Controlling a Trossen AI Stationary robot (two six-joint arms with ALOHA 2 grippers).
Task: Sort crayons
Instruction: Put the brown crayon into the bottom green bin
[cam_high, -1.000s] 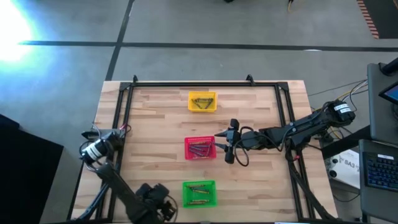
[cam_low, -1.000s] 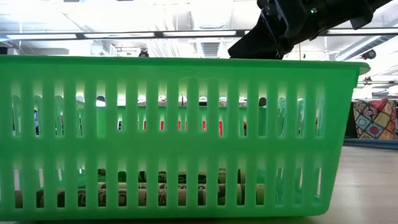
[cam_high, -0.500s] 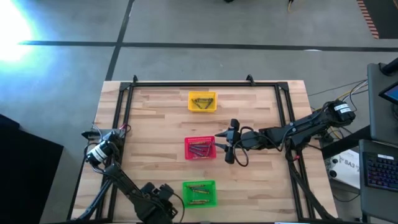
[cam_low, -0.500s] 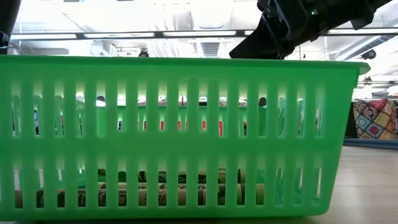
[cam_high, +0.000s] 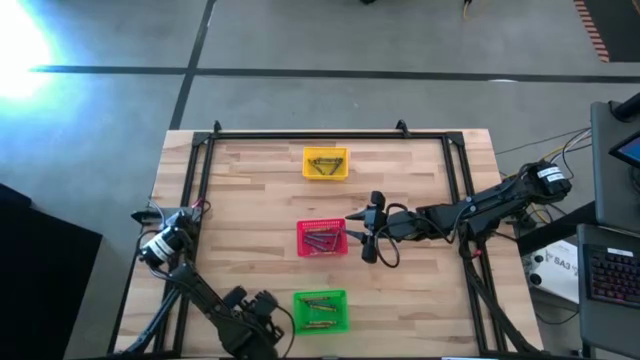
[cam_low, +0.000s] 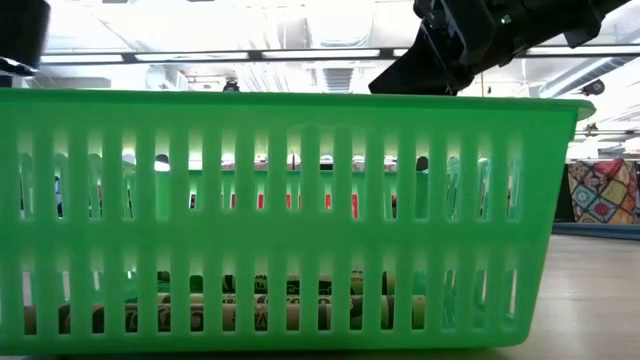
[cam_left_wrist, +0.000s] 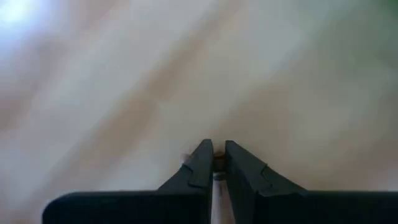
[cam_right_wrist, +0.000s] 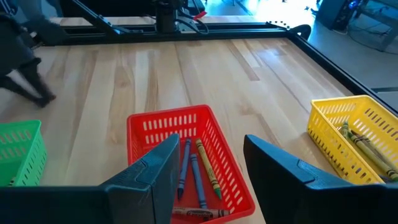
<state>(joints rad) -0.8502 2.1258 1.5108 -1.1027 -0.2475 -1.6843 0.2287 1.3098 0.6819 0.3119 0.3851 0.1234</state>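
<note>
Three small baskets stand in a row down the middle of the table: yellow (cam_high: 325, 163) far, red (cam_high: 322, 238) in the middle, green (cam_high: 320, 312) near. Each holds crayons, seen in the red basket (cam_right_wrist: 198, 174), the yellow basket (cam_right_wrist: 360, 146) and along the green basket's floor (cam_low: 250, 312). My left gripper (cam_high: 262, 322) points down at the wood just left of the green basket, its fingers (cam_left_wrist: 202, 163) nearly together on a small brownish crayon (cam_left_wrist: 217, 163). My right gripper (cam_high: 364, 232) hovers open beside the red basket's right side (cam_right_wrist: 208, 146). My left gripper pinches a small brownish crayon (cam_left_wrist: 217, 165) between its two fingertips, coming from above and pointing down at the table. Only a sliver of it shows in the narrow gap, so which part is held and whether it is off the wood cannot be told.
A black frame (cam_high: 310, 133) runs round the table's far and side edges. Bare wood lies between the baskets and to either side of them. In the low view the green basket's slotted wall (cam_low: 300, 200) fills the picture, with my right arm (cam_low: 480, 40) above it.
My left arm has shifted a little toward the green basket and downward, and its dark body has come into the upper left corner of the low view. The baskets and my right arm have stayed where they were.
</note>
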